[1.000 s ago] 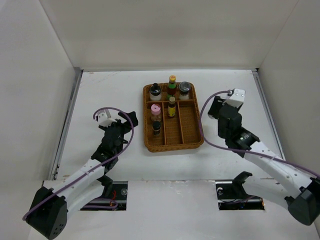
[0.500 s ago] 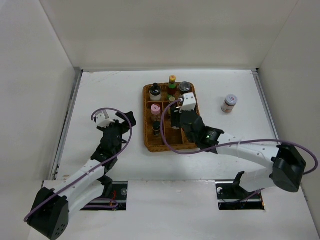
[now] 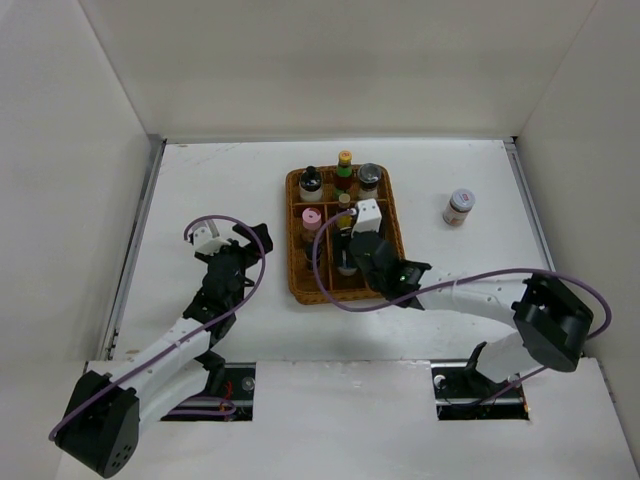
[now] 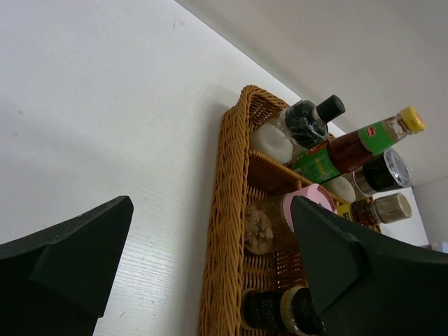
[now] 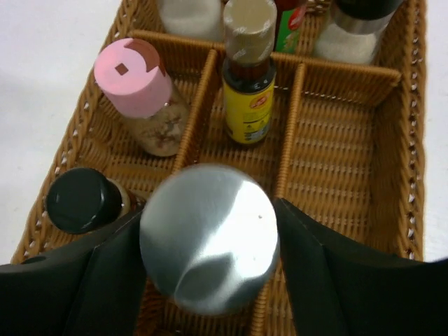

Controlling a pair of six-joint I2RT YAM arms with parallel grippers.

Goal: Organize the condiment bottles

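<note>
The silver-capped bottle (image 5: 208,238) shows a round brushed-metal top with a soft glare; its body is hidden beneath. The right gripper (image 5: 210,273) clamps it from both sides over the wicker tray's (image 5: 414,105) middle lane, at 6 o'clock from a yellow-labelled bottle (image 5: 246,105). A pink-capped jar (image 5: 136,94) stands at 10 o'clock and a black-capped bottle (image 5: 82,199) at 9. The left gripper (image 4: 206,262), spread and empty, hangs at the tray's 9 o'clock.
</note>
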